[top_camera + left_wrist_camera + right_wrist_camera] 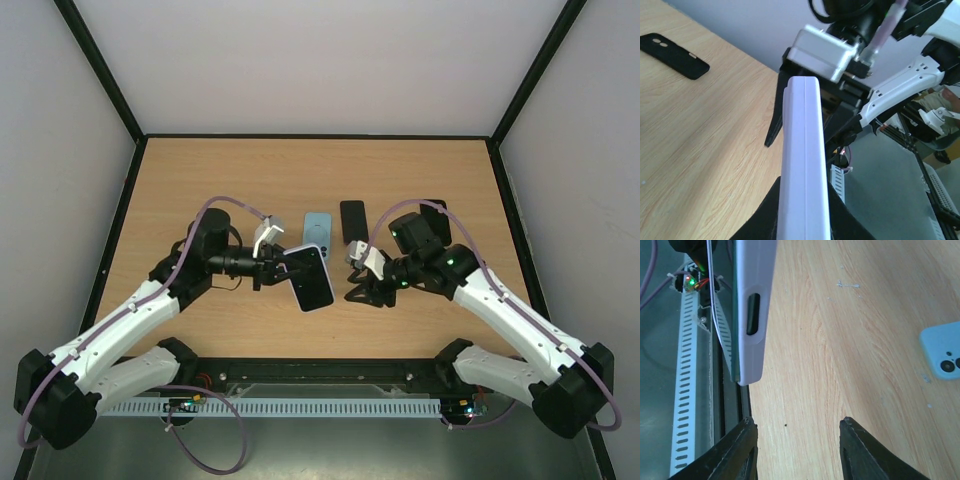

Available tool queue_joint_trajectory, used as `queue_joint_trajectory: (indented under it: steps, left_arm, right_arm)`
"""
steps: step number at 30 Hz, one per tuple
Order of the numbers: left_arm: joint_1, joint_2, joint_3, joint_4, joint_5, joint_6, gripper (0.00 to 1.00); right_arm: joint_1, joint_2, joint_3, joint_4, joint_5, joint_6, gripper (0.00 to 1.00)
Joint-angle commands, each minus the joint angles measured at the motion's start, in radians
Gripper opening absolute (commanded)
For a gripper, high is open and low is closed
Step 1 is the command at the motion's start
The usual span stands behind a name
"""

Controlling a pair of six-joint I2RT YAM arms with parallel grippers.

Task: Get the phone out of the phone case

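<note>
Jaws of the left gripper (pixel 280 268) are clamped on the pale lavender soft phone case (pixel 805 165), with the dark-screened phone (pixel 308 278) seated inside it. The cased phone is held tilted in the air above the near-centre area of the light wooden table (pixel 200 190). The right gripper (pixel 797 437) sits just beside the free end of the case. Its black fingers (pixel 735 452) are spread apart, with nothing between them and no contact with the case. A light blue phone case (pixel 317 228) and a black rectangular phone case (pixel 352 220) lie flat on the table, side by side, not touching.
</note>
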Motion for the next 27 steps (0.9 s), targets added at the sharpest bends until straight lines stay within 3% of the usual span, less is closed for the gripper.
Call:
queue_joint_trajectory:
  steps: [1,13,27]
  left_arm:
    - [0.002,-0.02,-0.004,0.148,0.066,-0.052,0.03]
    - [0.003,-0.003,-0.005,0.173,0.098,-0.059,0.02]
    - [0.003,0.001,-0.008,0.202,0.175,-0.082,0.03]
  right_arm:
    - [0.012,0.037,0.006,0.045,-0.089,-0.002,0.44]
    - [0.033,0.106,0.046,0.004,-0.211,-0.036,0.45]
    - [0.033,0.124,0.078,0.088,-0.031,0.077,0.37]
